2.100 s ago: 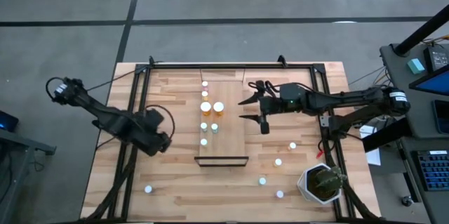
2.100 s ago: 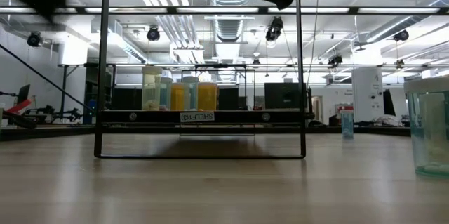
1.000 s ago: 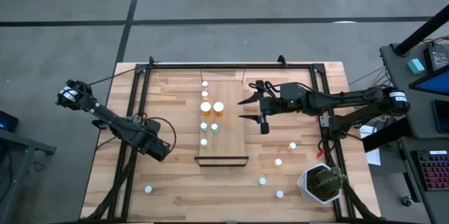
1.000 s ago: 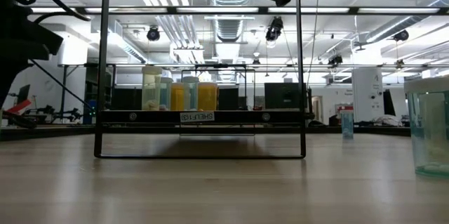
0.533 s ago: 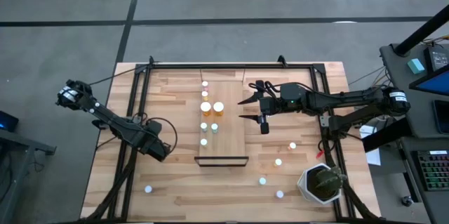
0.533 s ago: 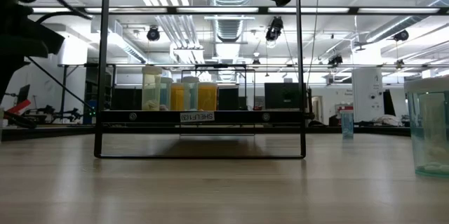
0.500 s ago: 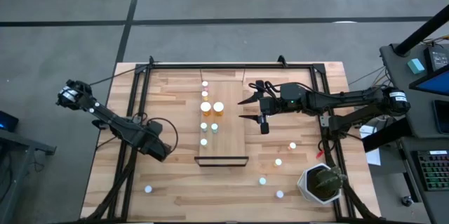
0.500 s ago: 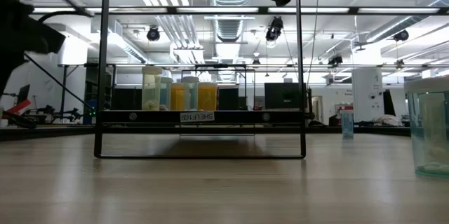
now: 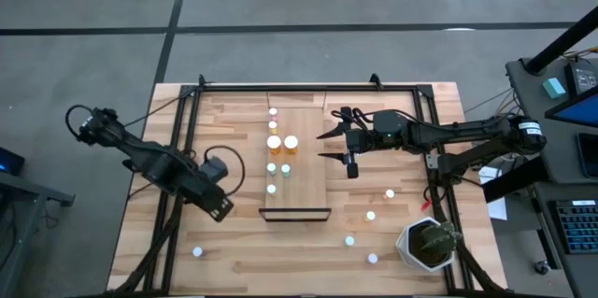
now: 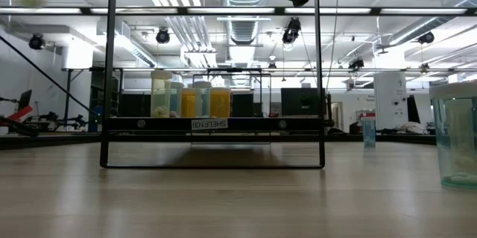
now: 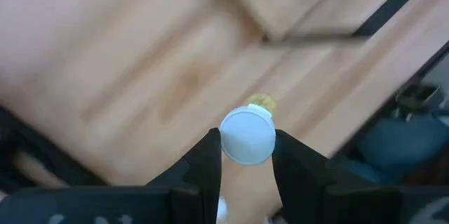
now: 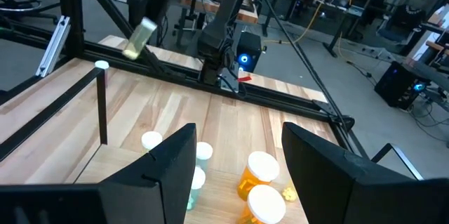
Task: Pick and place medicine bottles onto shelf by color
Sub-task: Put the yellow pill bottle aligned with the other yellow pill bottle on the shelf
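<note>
So the left gripper (image 11: 245, 155) has its two fingers clamped on a small bottle (image 11: 247, 135) with a white cap, a bit of yellowish body peeking out behind the cap. From overhead that gripper (image 9: 220, 206) sits at roughly 9 o'clock from the near end of the shelf (image 9: 308, 181), over the table (image 9: 234, 261) and just off the shelf's left edge. In the right wrist camera you can spot the bottle (image 12: 141, 37) tilted up in the air, greenish-looking, well above the wood.

The right gripper (image 9: 329, 145) hangs at about 3 o'clock from the bottles already on the shelf, fingers spread wide with nothing between them.

On the shelf there's a line of bottles: two bigger orange ones (image 9: 282, 144) side by side, smaller white-capped ones at 12 o'clock and at 6 o'clock from them. The low camera shows them standing upright behind the dark rail (image 10: 216, 124), pale ones left, orange ones right.

Loose bottles sit on the table: four (image 9: 370, 215) scattered at about 4 o'clock from the shelf, near the potted plant (image 9: 429, 245), and one alone (image 9: 197, 252) at about 7 o'clock, near the front left corner.
</note>
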You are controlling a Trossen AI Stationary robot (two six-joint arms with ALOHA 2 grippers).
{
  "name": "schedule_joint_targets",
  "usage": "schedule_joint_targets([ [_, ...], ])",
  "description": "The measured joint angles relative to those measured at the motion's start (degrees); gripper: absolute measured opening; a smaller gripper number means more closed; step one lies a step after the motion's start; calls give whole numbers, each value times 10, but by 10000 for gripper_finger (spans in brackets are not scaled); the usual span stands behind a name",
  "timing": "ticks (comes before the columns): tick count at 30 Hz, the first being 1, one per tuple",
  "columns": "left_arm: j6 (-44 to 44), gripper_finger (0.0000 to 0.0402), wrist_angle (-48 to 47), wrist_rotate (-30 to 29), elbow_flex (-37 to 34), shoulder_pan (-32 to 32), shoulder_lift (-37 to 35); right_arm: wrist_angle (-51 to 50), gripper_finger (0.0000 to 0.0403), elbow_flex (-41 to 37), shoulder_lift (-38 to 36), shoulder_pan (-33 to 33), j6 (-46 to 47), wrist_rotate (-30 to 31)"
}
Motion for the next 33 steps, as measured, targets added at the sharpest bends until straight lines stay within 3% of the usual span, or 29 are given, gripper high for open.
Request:
schedule_joint_targets([
  [7, 212, 92, -24, -145, 145, 47, 84, -3, 201, 0, 0, 0, -1, 0],
  [14, 474, 92, -21, -155, 233, 113, 207, -18, 201, 0, -13, 0, -5, 0],
  [19, 612, 92, 44, -151, 260, 140, 265, -56, 201, 0, -32, 0, -4, 0],
  [23, 672, 92, 101, -110, 260, 151, 297, -76, 201, 0, -44, 0, 1, 0],
  [33, 658, 91, 95, -109, 256, 156, 356, -81, 201, -7, -53, 0, 0, 0],
])
